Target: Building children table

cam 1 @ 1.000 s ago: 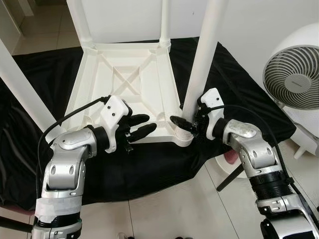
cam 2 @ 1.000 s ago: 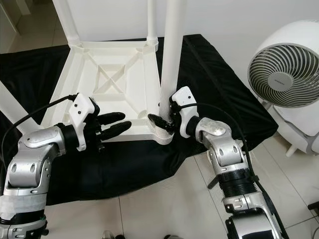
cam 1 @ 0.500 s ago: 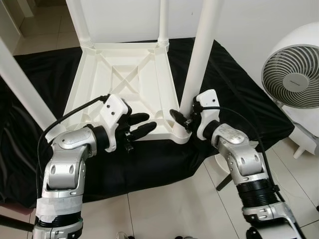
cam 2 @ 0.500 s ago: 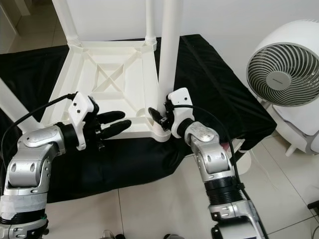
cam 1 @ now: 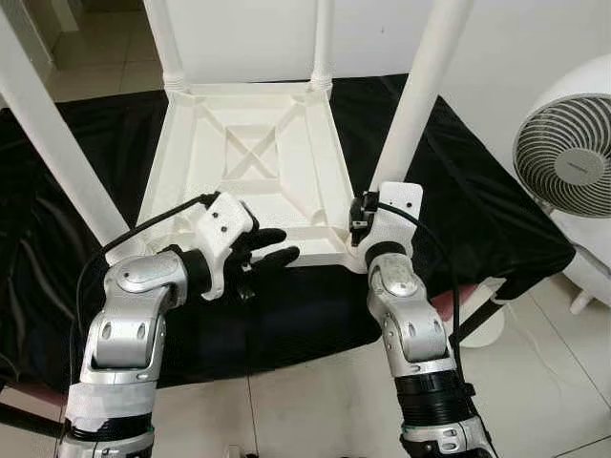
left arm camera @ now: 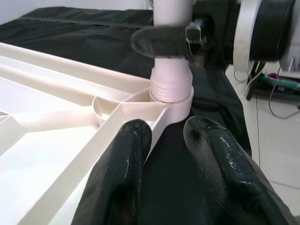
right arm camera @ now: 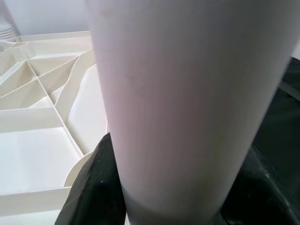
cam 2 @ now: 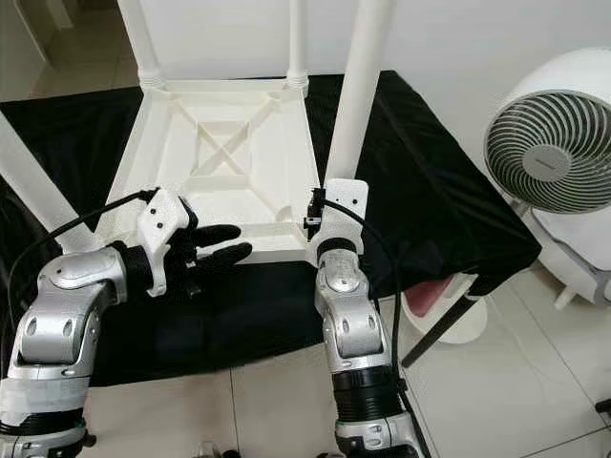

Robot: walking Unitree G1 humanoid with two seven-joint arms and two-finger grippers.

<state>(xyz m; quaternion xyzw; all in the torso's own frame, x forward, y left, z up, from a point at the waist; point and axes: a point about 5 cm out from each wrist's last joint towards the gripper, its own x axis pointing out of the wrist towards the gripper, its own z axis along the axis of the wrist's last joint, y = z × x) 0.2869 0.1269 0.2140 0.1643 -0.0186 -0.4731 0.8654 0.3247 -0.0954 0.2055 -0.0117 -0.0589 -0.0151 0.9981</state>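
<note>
1. Table top [cam 1: 253,167], white plastic and upside down, lies on a black cloth [cam 1: 468,200] spread over a work table, legs pointing upward.
2. Right hand [left arm camera: 161,40] is clenched around the near-right leg [cam 1: 420,105] just above its corner socket.
3. Left hand [cam 1: 267,258] is released, fingers [left arm camera: 124,164] spread at the table top's near edge.
4. White fan [cam 1: 568,162] stands at the right.

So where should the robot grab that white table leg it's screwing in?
Low on the table leg, just above its threaded base in the corner socket. It's a smooth round pole standing upright, so fingers should close around it from the side. The right gripper already clasps it there, coming from the robot's side of the upside-down table.
</note>
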